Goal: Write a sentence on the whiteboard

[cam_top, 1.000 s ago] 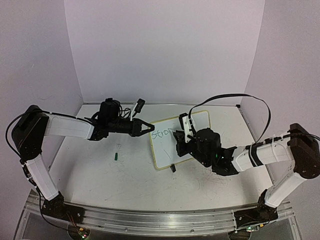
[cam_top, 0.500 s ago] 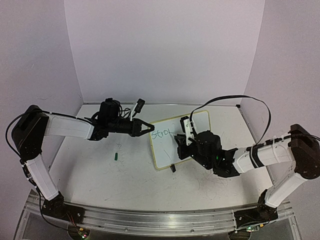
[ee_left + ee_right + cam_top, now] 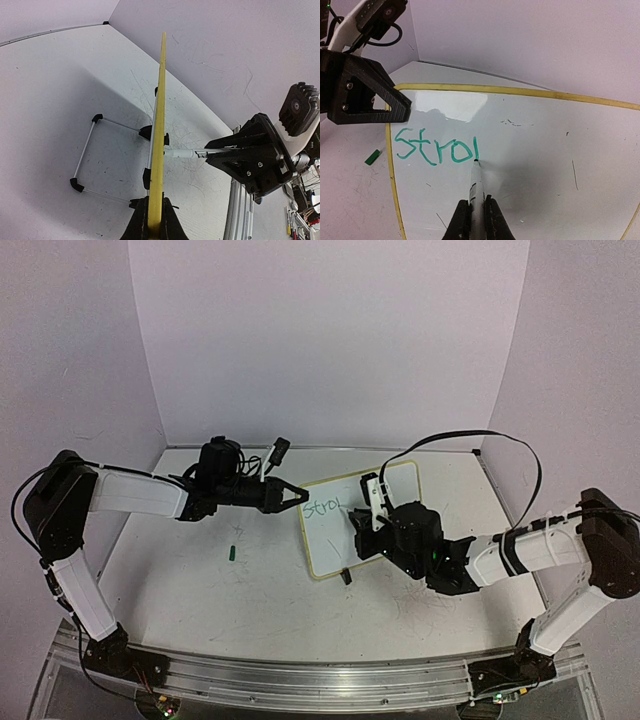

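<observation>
The whiteboard (image 3: 325, 540) stands tilted on the table, its pale-yellow frame seen edge-on in the left wrist view (image 3: 161, 115). My left gripper (image 3: 298, 495) (image 3: 154, 205) is shut on the board's left edge. My right gripper (image 3: 360, 528) (image 3: 477, 207) is shut on a white marker (image 3: 476, 187) (image 3: 187, 153). The marker's tip touches the board face (image 3: 545, 150) at the foot of a fresh vertical stroke. The sentence (image 3: 437, 147) (image 3: 322, 508) reads in green "stro" plus that stroke.
A green marker cap (image 3: 232, 552) (image 3: 372, 157) lies on the table left of the board. A wire stand (image 3: 92, 150) with black feet props the board from behind. A black clip foot (image 3: 346, 577) sits at its lower edge. Walls enclose three sides.
The right gripper has shifted a little down along the board, and the marker has drawn a new vertical stroke after the "o". The left arm has kept still.
</observation>
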You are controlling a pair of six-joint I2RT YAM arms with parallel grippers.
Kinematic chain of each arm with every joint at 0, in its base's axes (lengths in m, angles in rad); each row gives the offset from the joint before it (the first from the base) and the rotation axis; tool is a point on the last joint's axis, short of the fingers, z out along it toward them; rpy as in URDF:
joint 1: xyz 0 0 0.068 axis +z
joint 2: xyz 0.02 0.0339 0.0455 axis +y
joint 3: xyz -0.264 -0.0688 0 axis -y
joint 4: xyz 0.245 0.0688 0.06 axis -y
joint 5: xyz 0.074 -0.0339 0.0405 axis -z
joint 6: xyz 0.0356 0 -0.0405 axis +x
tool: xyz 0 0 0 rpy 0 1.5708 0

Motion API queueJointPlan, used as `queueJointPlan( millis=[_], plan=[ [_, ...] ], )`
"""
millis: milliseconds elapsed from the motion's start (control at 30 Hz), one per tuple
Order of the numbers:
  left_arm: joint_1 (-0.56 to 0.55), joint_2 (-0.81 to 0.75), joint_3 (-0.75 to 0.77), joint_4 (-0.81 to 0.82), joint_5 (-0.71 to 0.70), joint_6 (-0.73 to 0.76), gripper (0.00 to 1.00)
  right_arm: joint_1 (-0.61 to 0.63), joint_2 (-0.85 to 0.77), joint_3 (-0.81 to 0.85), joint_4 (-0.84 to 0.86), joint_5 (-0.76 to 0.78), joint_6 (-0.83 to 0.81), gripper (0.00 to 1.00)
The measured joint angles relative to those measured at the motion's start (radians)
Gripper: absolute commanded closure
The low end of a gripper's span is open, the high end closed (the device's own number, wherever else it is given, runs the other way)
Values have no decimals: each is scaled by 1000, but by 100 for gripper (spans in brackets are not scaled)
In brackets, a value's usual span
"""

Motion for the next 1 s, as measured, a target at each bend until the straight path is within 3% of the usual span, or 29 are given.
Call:
queueJointPlan(
  millis=[1000],
  plan=[
    [0, 0, 0, 0, 0, 0, 100, 0, 9, 29, 6, 31, -36, 100]
  ],
)
